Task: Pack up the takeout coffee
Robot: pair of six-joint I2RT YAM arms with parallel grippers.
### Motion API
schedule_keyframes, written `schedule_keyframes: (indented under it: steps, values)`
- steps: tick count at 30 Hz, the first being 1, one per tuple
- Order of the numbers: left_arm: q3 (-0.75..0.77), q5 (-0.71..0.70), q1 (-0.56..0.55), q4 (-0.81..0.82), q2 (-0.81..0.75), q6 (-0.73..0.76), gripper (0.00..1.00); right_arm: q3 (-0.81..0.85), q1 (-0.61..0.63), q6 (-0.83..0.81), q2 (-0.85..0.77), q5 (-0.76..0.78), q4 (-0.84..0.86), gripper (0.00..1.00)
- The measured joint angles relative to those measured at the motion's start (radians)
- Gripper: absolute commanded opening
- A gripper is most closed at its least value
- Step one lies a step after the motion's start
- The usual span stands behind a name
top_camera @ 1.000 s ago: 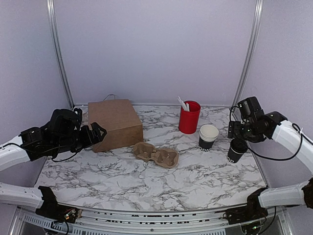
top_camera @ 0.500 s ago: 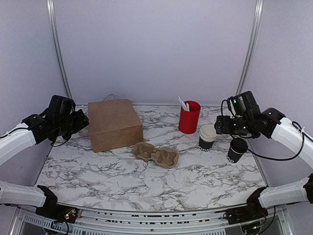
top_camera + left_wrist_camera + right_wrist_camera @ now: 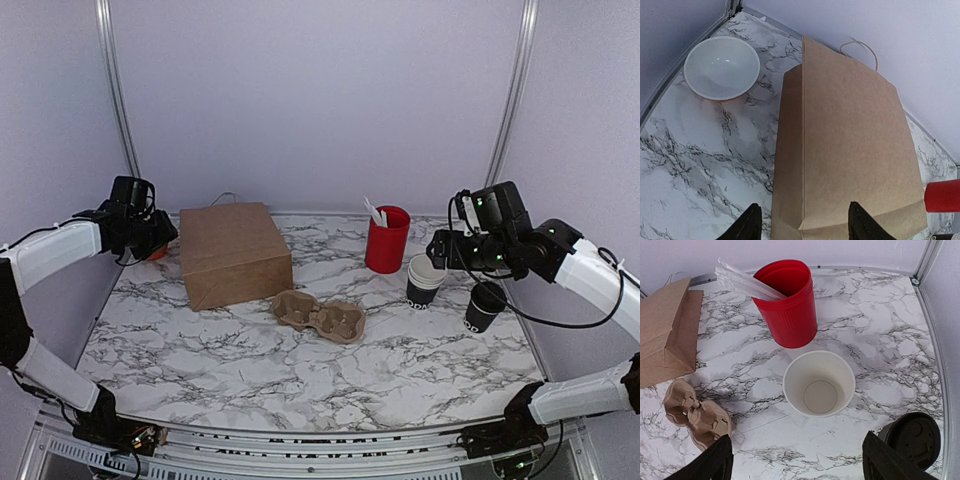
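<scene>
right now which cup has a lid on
The short black cup nearest the right edge; the black stack beside it and the red cup are both open-topped.

The bag lies rear left on the worktop, with the bowl at its left and the carrier before its right corner. At right, the cup stack stands before the utensil cup, with the takeout coffee just beside it on the right.

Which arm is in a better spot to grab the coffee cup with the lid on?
Right. The right gripper hangs open above the cup stack, with the lidded coffee right beside that. The left gripper is across the table, by the paper bag.
</scene>
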Motion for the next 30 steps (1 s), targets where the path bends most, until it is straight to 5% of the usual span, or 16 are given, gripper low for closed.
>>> schedule_keyframes:
  steps: [20,30]
  values:
    - [0.412,0.1,0.132,0.245,0.587,0.124,0.57,0.019,0.009,0.022,-0.09,-0.039,-0.04,0.87]
    - [0.581,0.132,0.14,0.253,0.72,0.088,0.43,0.031,0.009,0.026,-0.113,-0.035,-0.086,0.87]
